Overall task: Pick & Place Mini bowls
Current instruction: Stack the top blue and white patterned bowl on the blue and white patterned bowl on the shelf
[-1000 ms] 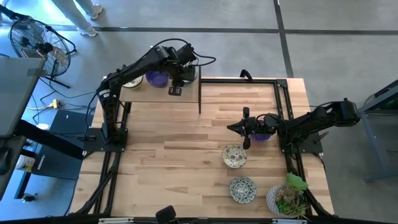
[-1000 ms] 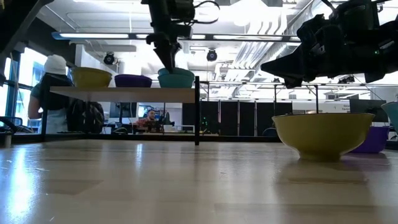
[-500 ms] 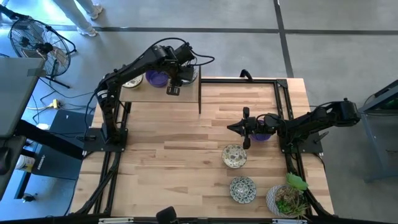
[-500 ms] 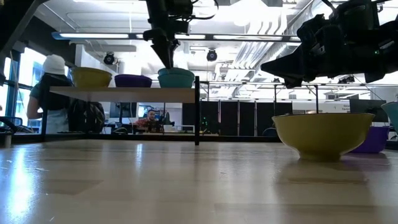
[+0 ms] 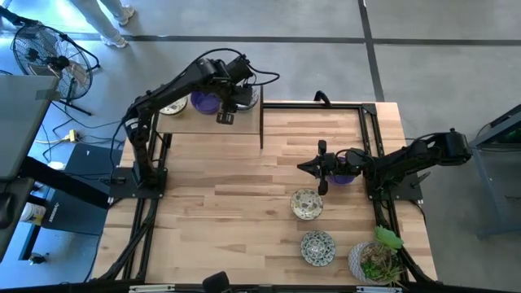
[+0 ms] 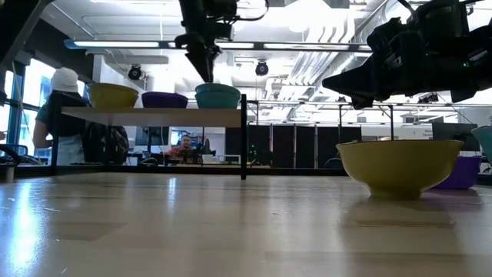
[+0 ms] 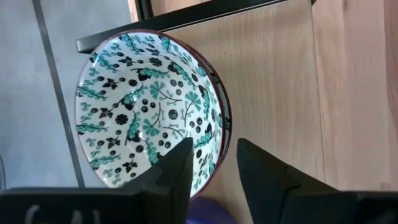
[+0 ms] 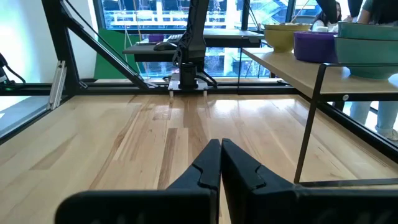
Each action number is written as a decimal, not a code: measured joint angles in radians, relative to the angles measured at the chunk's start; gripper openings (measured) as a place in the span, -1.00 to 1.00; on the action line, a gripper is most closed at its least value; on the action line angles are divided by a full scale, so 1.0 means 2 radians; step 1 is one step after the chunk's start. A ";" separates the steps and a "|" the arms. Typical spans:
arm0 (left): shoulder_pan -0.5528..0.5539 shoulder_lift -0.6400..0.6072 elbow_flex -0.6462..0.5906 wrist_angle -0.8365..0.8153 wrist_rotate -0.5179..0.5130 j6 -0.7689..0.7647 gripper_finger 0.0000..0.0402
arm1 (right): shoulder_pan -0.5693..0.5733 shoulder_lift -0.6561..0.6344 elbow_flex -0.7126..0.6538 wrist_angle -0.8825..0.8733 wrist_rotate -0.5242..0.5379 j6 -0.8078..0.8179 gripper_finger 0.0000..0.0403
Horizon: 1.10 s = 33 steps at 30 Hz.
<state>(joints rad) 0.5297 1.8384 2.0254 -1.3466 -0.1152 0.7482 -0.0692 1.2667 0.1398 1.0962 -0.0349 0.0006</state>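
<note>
Four bowls sit on the raised shelf (image 5: 207, 122) at the table's far left corner, so that part of the job looks done. Going left to right along it: a patterned one (image 5: 172, 108) mostly hidden under the arm, a purple bowl (image 5: 204, 103) just left of the left pincer (image 5: 228, 107), and a third bowl (image 7: 149, 112) with a green flower pattern, nested in a fourth, directly below that pincer. The pincer hangs above this third bowl with its fingers (image 7: 177, 171) spread either side of the near rim and touching nothing; I judge the bowl set down and freed.

Three more remain on the table. The right pincer (image 5: 319, 167) hovers over the middle of the table, pressed together and empty. A second purple bowl (image 5: 345, 176) lies just behind it under the arm, and two patterned bowls, one (image 5: 307, 203) and another (image 5: 317, 247), lie on the side toward the table's front edge. One of these two shows only as an edge in the low view.

The potted plant (image 5: 376, 260) stands by the front right corner, near the last bowl, and could crowd a reach there. The shelf's black frame post (image 5: 261, 138) stands between the table bowls and the shelf.
</note>
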 joint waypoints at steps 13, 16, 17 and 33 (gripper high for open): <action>-0.014 -0.003 0.000 -0.001 -0.003 -0.001 -0.16 | 0.000 0.000 0.000 0.000 -0.001 0.000 -0.99; -0.017 -0.005 0.000 0.001 -0.004 0.006 -0.35 | 0.000 0.000 0.000 -0.001 -0.001 0.000 -1.00; -0.018 -0.005 0.000 0.004 -0.004 0.009 -0.42 | 0.000 0.000 0.000 -0.002 -0.001 0.000 -1.00; -0.016 -0.006 -0.001 0.019 -0.004 0.013 -0.98 | 0.000 0.000 0.000 -0.004 -0.002 0.000 -0.99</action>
<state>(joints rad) 0.4969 1.8267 2.0236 -1.3076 -0.1226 0.7744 -0.0692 1.2663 0.1398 1.0882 -0.0381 0.0002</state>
